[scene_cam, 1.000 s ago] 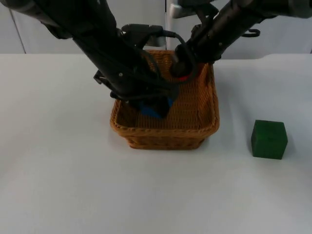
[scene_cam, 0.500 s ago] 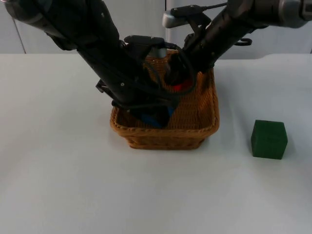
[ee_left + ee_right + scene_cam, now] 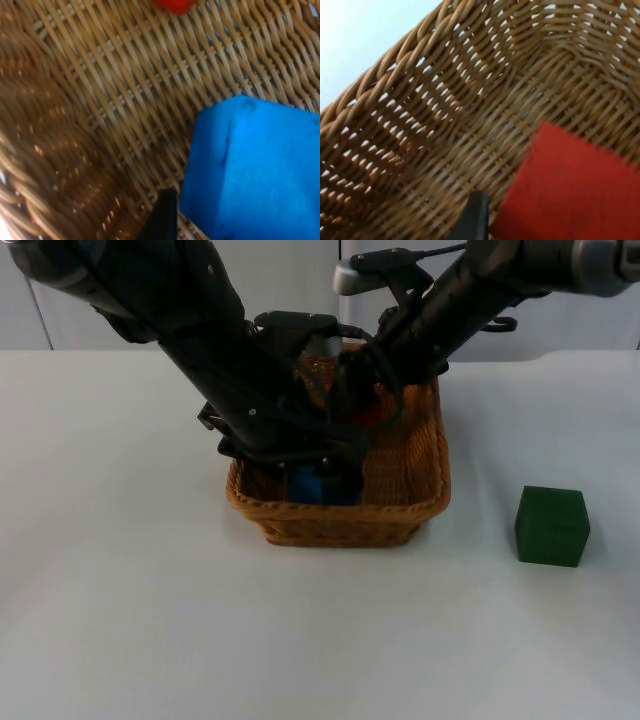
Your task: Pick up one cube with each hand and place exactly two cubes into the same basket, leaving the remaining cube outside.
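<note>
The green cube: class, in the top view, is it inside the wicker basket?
No, the green cube sits on the white table to the side of the wicker basket, apart from it.

The arms hide most of the blue cube (image 3: 318,485) and red cube (image 3: 368,417) in the basket (image 3: 340,523), and both grippers' fingers.

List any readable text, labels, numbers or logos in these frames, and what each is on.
None can be read.
Blue cube, in the wicker basket at the left gripper: plain faces, dark scuff marks, no lettering.
Red cube, in the same basket at the right gripper: plain.
Green cube, on the white table outside the basket: plain.
Basket weave: no tag or label.
</note>
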